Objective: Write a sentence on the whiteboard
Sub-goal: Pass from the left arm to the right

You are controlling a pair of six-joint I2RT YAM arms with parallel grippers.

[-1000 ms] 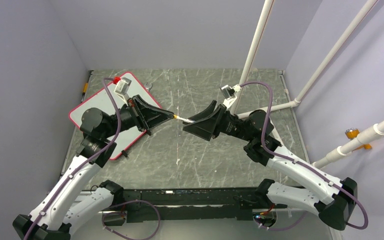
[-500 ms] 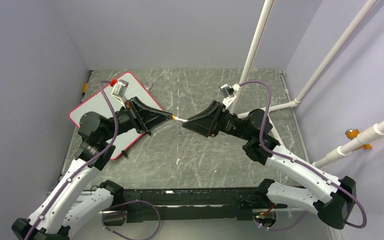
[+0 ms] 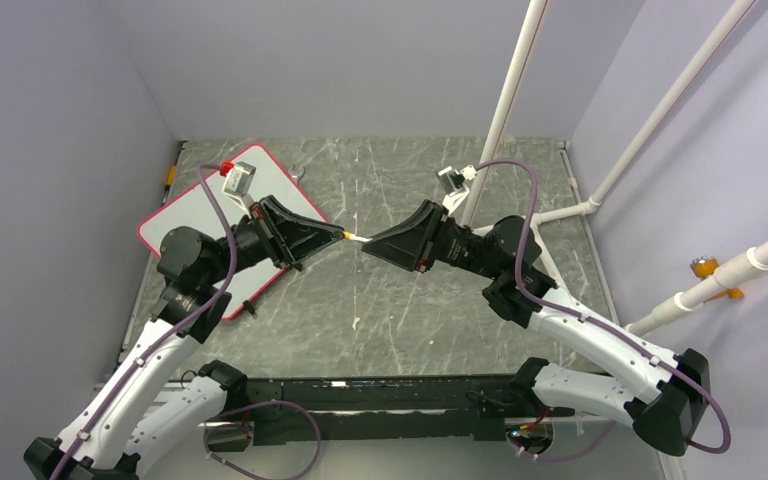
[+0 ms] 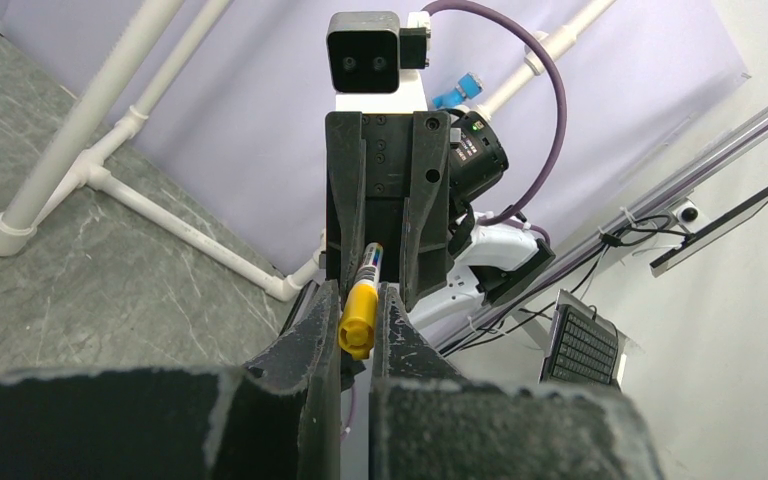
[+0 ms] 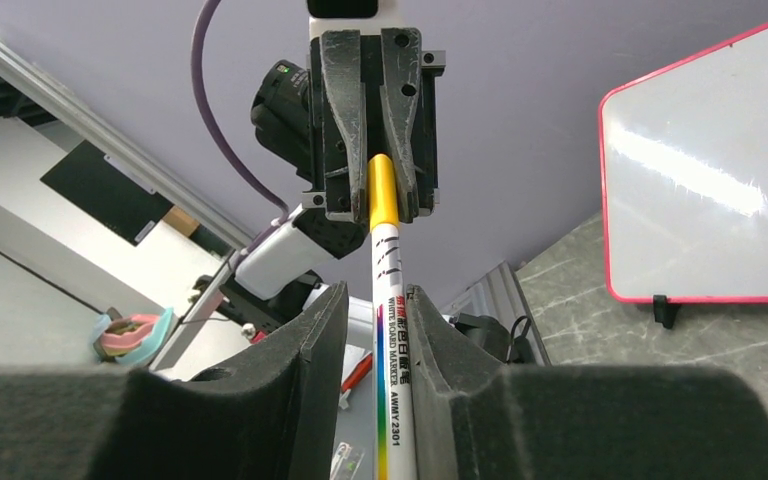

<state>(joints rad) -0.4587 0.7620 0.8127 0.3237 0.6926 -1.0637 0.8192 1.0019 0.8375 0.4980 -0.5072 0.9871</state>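
I'm uncapping the white, yellow-capped whiteboard marker (image 5: 388, 300): my left gripper (image 3: 338, 234) pinches its cap, my right gripper (image 3: 368, 245) is closing on the barrel. Next, pull straight apart.

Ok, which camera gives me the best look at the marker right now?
The right wrist view: the marker runs its full printed barrel up to the yellow cap. The left wrist view shows mostly the cap end; from the top view it's a tiny sliver between both claws.

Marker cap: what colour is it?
Yellow cap on a white barrel; clearest in the right wrist view.
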